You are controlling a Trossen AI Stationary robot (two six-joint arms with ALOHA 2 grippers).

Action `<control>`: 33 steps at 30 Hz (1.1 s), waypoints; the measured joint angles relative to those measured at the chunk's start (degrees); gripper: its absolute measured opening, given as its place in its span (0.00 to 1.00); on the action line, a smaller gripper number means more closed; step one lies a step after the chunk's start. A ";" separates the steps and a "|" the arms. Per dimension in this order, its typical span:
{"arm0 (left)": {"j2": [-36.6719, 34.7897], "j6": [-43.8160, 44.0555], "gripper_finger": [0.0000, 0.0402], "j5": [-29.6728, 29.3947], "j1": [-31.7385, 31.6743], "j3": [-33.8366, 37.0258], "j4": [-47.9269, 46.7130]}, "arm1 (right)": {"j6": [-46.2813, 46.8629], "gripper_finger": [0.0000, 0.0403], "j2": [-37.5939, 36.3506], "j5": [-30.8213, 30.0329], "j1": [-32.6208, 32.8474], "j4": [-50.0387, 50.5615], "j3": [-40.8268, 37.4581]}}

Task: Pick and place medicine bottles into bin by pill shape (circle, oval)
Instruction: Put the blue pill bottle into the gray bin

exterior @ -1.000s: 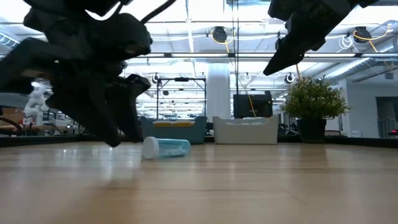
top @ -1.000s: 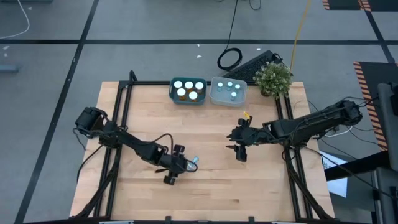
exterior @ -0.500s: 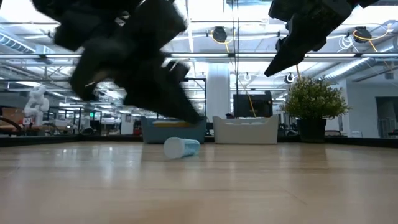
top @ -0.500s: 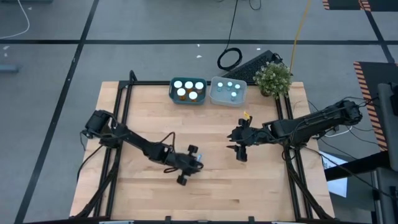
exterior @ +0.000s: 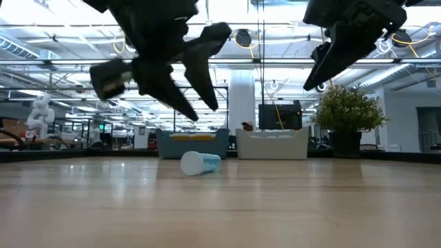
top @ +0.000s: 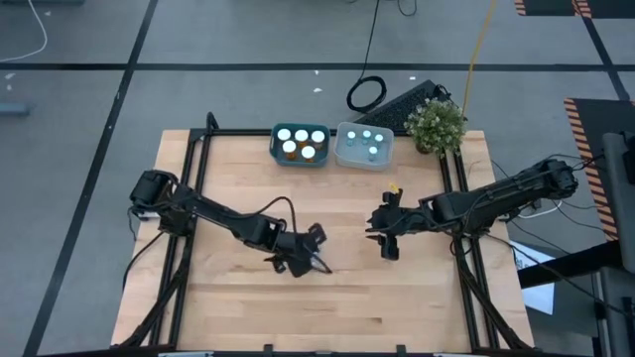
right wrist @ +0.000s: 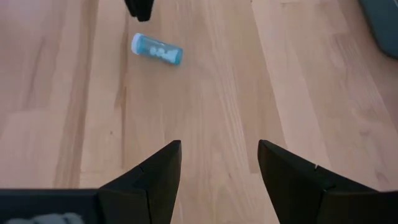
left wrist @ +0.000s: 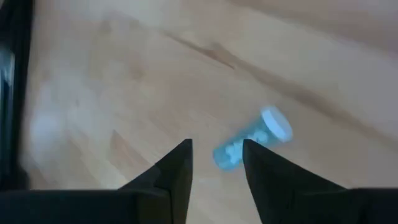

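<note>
One pale-blue medicine bottle with a white cap lies on its side on the wooden table; it also shows in the left wrist view and the right wrist view. My left gripper hangs open above it, fingers pointing down, clear of it; in the high view it covers the bottle. My right gripper waits open above the table's right half. A blue bin holds orange bottles with white caps. A pale bin holds pale-blue bottles.
Both bins stand side by side at the table's far edge, with a potted plant at the far right corner. A black frame rail runs along the table's sides. Bare wood lies between the bottle and the bins.
My left gripper has gone up and toward the table's right edge, staying open. The pale-blue bottle has turned about on the table and slid a little to the right, so its cap now faces the near edge; it has lain still for the last half second.
</note>
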State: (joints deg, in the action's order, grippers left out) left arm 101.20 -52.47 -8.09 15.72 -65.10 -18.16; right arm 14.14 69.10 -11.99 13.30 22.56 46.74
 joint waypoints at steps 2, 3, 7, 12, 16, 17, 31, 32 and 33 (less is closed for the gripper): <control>0.44 -8.60 0.39 -0.78 0.16 0.13 0.26 | 0.14 0.51 0.00 0.02 0.00 0.72 0.00; 1.05 -12.47 0.41 -0.82 0.20 0.10 1.59 | 0.21 0.51 0.00 0.02 0.06 1.45 0.00; 2.69 -25.89 0.45 -1.22 -0.08 0.07 2.51 | 0.39 0.51 -0.59 0.02 0.81 3.74 0.00; 6.63 -34.44 0.47 -5.42 -0.43 0.13 3.29 | 1.54 0.51 -2.05 0.04 2.17 5.33 0.00; 8.28 -37.85 0.47 -6.00 -0.20 0.00 3.30 | 2.39 0.51 -3.08 -0.06 3.05 5.74 0.00; 8.95 -38.63 0.47 -5.81 -0.06 0.02 3.08 | 2.61 0.51 -3.27 -0.17 3.27 6.02 -0.04; 11.97 -28.89 0.43 -7.98 0.75 -0.11 6.79 | 3.20 0.51 -4.20 -1.75 3.67 5.08 -0.04; 11.92 -28.19 0.41 -7.93 0.75 -0.11 6.42 | 3.16 0.51 -4.20 -1.75 3.67 5.10 -0.04; 11.94 -27.62 0.39 -7.85 0.75 -0.11 6.12 | 3.14 0.51 -4.19 -1.75 3.67 5.10 -0.04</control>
State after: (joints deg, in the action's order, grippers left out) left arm 113.14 -80.08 -15.93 16.47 -65.21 -12.04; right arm 17.28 64.91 -13.74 16.97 27.66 46.70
